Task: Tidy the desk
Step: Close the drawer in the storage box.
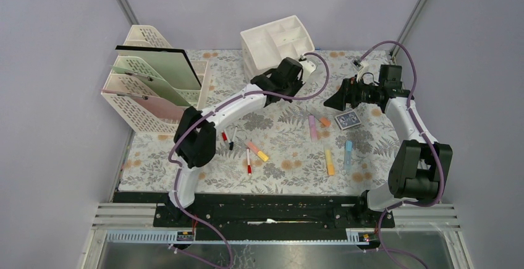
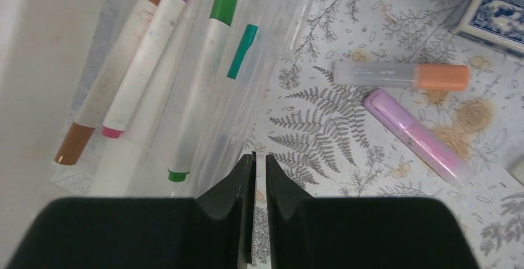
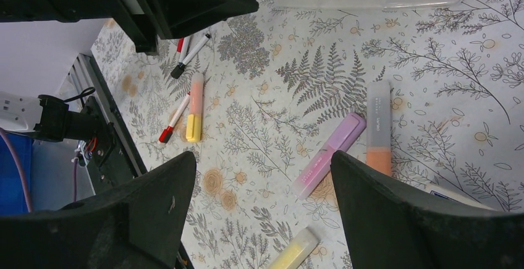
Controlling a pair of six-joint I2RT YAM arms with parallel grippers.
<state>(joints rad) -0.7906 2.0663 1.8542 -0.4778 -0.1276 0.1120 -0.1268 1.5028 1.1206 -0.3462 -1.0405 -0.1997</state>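
Markers [image 2: 213, 77] lie in clear tray [image 2: 281, 28], upper left; left gripper [image 2: 260, 157] jaws nearly pressed together, empty. Right gripper [image 3: 262, 170] spread wide; next, probably push clear tray in with left gripper.

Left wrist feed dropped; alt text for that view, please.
The left gripper, jaws nearly closed and empty, hangs by a clear tray holding markers. Beside it, an orange highlighter and a purple highlighter lie on the desk.

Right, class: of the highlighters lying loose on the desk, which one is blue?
The blue highlighter, farthest right in the top view, beside the yellow highlighter; the pink highlighter and orange highlighter lie farther back.
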